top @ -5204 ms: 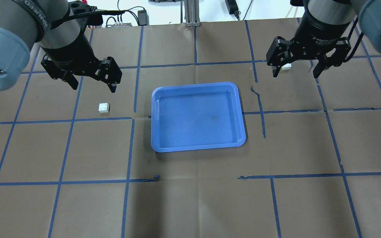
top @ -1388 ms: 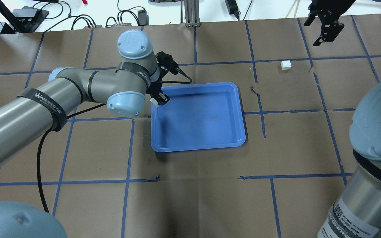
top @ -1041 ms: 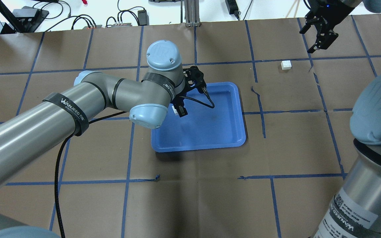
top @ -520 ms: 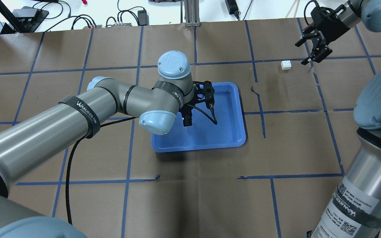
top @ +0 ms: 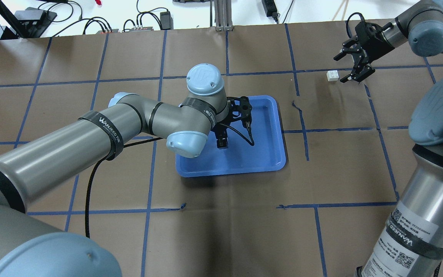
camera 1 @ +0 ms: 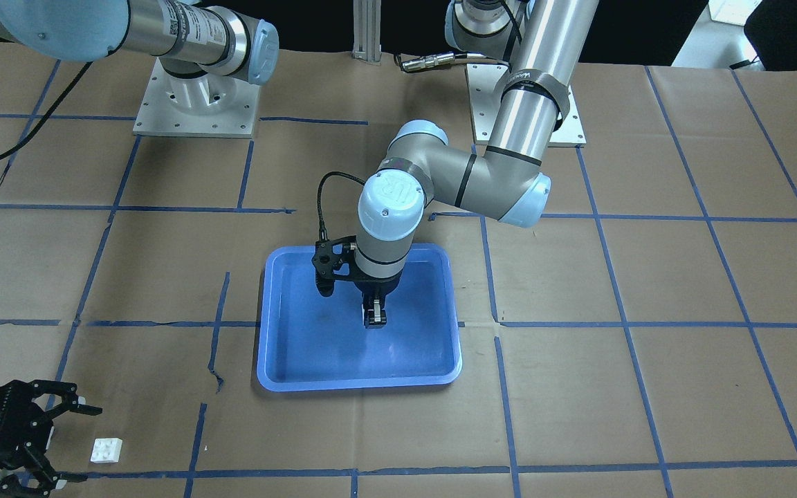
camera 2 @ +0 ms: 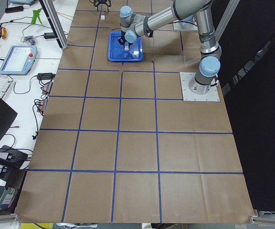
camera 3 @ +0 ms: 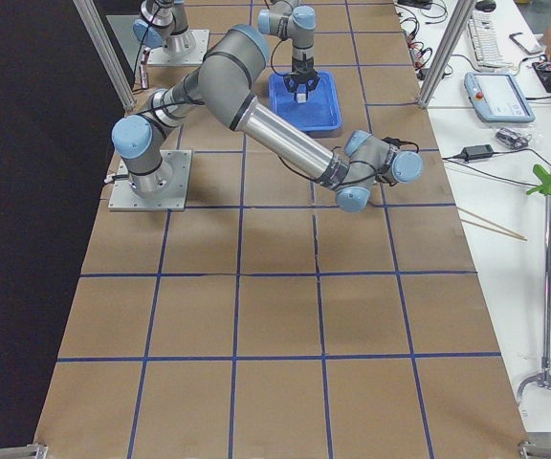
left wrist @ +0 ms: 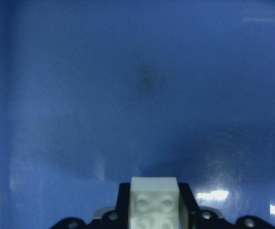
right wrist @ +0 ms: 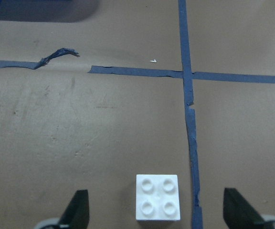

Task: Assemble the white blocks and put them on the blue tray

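Note:
The blue tray (top: 264,143) lies mid-table, also in the front view (camera 1: 301,349). My left gripper (top: 221,143) is over the tray's middle, opening around a white block (left wrist: 154,200) that shows between its fingers in the left wrist view, just above the tray floor. The second white block (top: 332,75) sits on the paper at the far right, at the lower left in the front view (camera 1: 106,449). My right gripper (top: 341,70) is open and low right beside it. In the right wrist view the block (right wrist: 158,196) lies between the spread fingers (right wrist: 78,210), untouched.
Brown paper with blue tape lines (top: 302,127) covers the table. Cables and power boxes (top: 144,21) lie beyond the far edge. My left arm's forearm (top: 90,130) stretches across the table's left half toward the tray.
My left gripper has carried its white block from the tray's left rim to the tray's middle. My right gripper has come down and toward the second block, still open.

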`<action>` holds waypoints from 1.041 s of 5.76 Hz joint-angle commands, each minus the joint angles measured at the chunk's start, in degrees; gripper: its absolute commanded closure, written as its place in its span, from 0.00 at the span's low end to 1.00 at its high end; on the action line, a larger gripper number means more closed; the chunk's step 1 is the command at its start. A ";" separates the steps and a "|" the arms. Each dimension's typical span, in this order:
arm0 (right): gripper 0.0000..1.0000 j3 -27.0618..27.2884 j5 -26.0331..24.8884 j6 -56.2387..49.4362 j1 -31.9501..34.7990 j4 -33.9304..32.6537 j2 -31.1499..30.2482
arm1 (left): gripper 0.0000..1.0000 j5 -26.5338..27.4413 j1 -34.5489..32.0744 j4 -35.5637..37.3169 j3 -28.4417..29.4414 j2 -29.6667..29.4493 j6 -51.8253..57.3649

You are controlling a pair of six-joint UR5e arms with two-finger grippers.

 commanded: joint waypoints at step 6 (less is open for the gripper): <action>0.46 2.17 0.18 -1.56 -0.09 -3.77 0.58 | 0.01 -0.02 9.63 -36.35 3.58 30.71 -3.71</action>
